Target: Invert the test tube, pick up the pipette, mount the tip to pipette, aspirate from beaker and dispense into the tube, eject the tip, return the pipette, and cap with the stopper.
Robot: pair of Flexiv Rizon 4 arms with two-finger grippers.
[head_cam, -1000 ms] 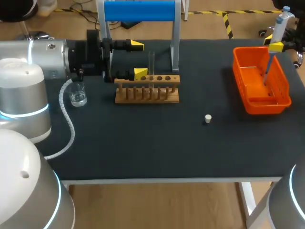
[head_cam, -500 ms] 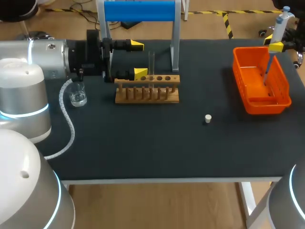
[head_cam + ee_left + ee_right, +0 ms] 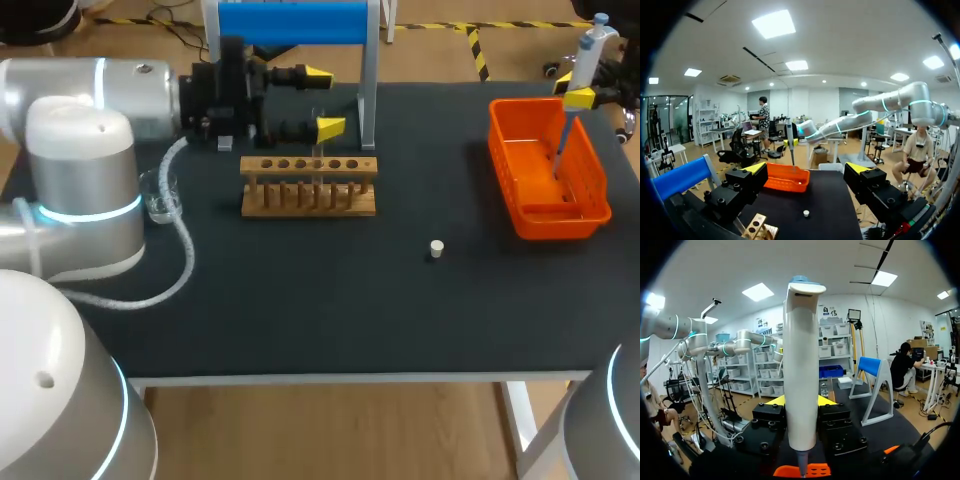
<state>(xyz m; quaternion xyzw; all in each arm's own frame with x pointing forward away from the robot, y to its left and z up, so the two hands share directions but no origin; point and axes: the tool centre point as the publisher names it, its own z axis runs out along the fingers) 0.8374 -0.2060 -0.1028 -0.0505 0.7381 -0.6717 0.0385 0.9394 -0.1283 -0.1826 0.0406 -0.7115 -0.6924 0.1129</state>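
A clear test tube (image 3: 319,155) stands upright in the wooden rack (image 3: 309,186). My left gripper (image 3: 324,100) is open just behind the rack, and its near yellow fingertip (image 3: 331,128) overlaps the tube's top. In the left wrist view my left gripper (image 3: 806,170) has nothing showing between its fingers, and the rack (image 3: 760,227) lies below them. My right gripper (image 3: 578,97) is shut on the white pipette (image 3: 586,55), held upright over the orange bin (image 3: 598,175). In the right wrist view the pipette (image 3: 801,365) fills the gap between the fingers. The small white stopper (image 3: 436,247) lies on the mat.
A glass beaker (image 3: 160,196) stands left of the rack, beside my left arm. The blue-topped pipette stand (image 3: 290,22) rises at the table's back, with its leg (image 3: 368,100) just right of my left gripper. The orange bin (image 3: 787,178) sits at the right edge.
My left arm has swung right and back, carrying its open gripper from the rack's left end to the tube. The right arm and pipette have not moved.
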